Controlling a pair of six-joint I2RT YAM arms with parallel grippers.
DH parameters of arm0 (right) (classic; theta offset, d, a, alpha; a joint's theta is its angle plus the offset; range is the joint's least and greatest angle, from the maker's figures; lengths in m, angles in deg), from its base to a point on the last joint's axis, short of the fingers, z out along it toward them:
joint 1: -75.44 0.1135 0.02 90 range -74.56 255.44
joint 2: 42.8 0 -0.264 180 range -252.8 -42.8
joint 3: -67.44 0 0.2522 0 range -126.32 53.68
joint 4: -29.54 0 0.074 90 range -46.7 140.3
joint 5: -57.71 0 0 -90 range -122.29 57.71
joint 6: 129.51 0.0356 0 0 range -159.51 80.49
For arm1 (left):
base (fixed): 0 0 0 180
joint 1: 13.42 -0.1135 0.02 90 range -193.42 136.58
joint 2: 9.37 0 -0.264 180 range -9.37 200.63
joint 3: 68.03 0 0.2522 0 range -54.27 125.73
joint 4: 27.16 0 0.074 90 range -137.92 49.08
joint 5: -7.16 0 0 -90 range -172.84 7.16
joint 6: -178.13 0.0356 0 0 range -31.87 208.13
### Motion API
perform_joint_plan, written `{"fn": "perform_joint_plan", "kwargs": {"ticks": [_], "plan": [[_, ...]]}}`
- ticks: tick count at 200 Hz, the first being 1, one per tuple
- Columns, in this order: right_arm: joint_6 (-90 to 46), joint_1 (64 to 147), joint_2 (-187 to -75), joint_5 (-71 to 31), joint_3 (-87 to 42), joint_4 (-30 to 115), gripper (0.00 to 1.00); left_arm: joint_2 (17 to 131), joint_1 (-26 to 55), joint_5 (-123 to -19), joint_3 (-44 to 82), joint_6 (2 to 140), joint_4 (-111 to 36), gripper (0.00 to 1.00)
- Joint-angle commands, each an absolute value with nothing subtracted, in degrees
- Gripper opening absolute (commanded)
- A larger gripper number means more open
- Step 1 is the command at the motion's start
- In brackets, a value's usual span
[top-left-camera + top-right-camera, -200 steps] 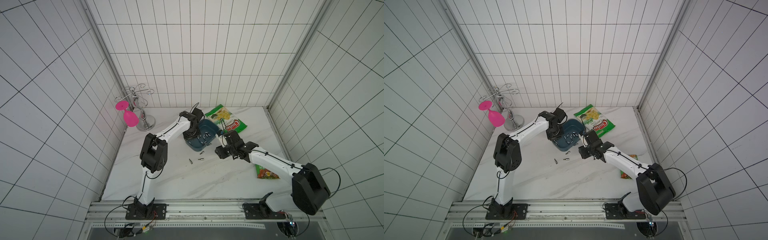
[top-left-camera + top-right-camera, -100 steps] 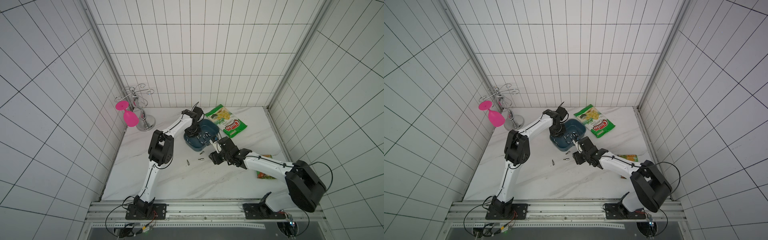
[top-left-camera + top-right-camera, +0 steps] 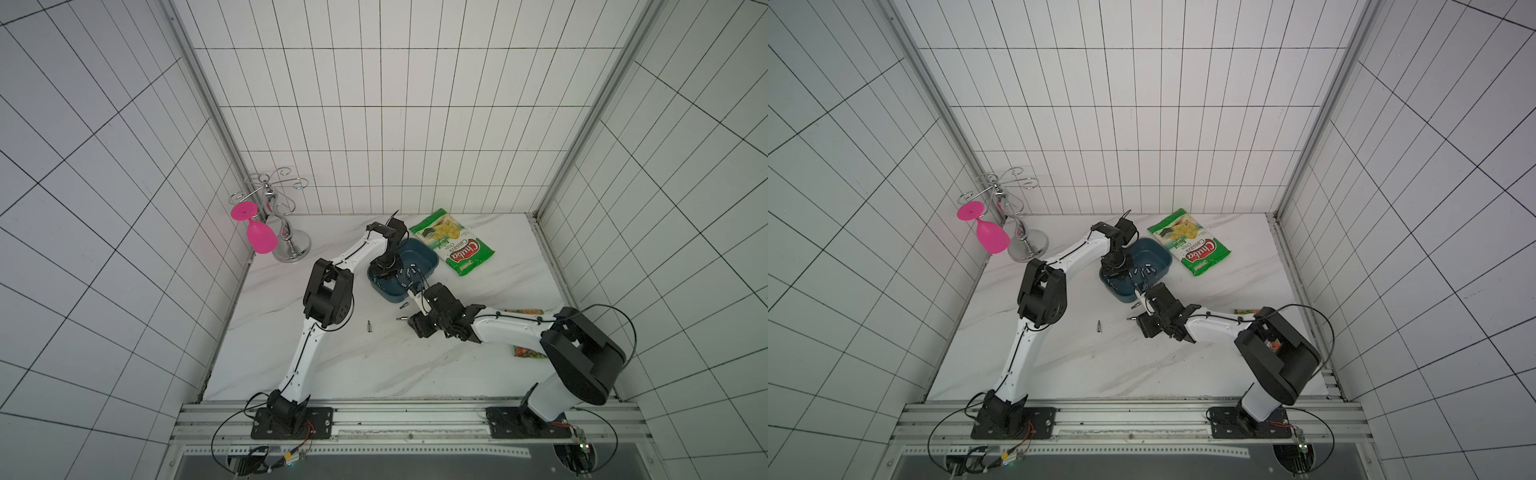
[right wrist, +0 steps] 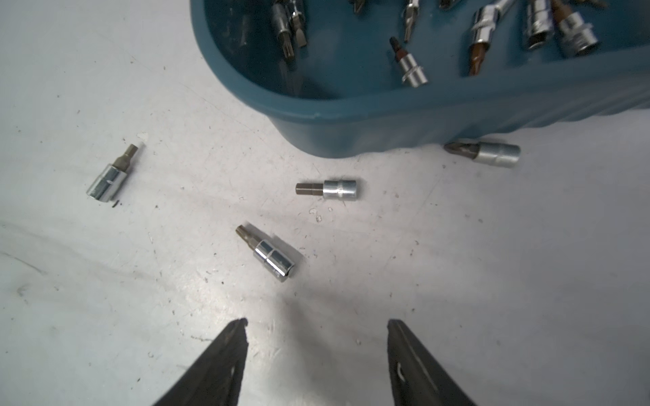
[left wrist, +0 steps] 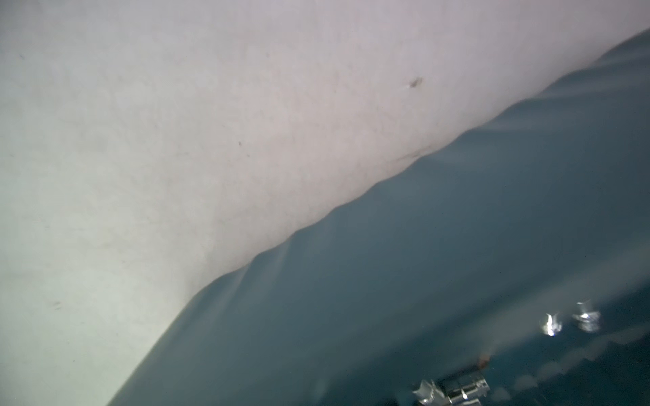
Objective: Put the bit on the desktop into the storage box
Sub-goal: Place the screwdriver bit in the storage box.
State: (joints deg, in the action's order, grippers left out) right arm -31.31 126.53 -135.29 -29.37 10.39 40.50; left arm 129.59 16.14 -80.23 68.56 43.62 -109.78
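right gripper is being swung in low over the desktop now. a sec ago it was being held higher up, right by the storage box. its jaws are being held wide apart w/ nothing between them. the nearest bit is being lined up just ahead of the tips, lying flat, not touched yet.

three more are still being left out on the marble: a hex bit between the nearest one and the box, a far bit well apart from the rest, and a last bit lying against the box's outer wall.

left gripper is being kept over the box interior, clamped closed. whether anything's being pinched in it can't be told from the pics.

a bunch of stored bits are already lying inside the box, so imo a fresh pick is being set up. 4 are still waiting to be moved, so prob past halfway. the chrome's likely slippery, so the squeeze should be centred on the socket end.
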Motion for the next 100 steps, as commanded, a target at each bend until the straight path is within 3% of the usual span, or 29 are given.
{"fn": "perform_joint_plan", "kwargs": {"ticks": [1,100], "plan": [[-31.24,127.44,-137.26,-29.32,8.88,38.47,0.66,130.21,16.22,-79.94,69.04,44.28,-109.83,0.00],[-33.36,127.81,-143.23,-26.94,4.49,38.51,0.66,126.39,16.46,-80.42,65.57,44.05,-109.00,0.20]]}}
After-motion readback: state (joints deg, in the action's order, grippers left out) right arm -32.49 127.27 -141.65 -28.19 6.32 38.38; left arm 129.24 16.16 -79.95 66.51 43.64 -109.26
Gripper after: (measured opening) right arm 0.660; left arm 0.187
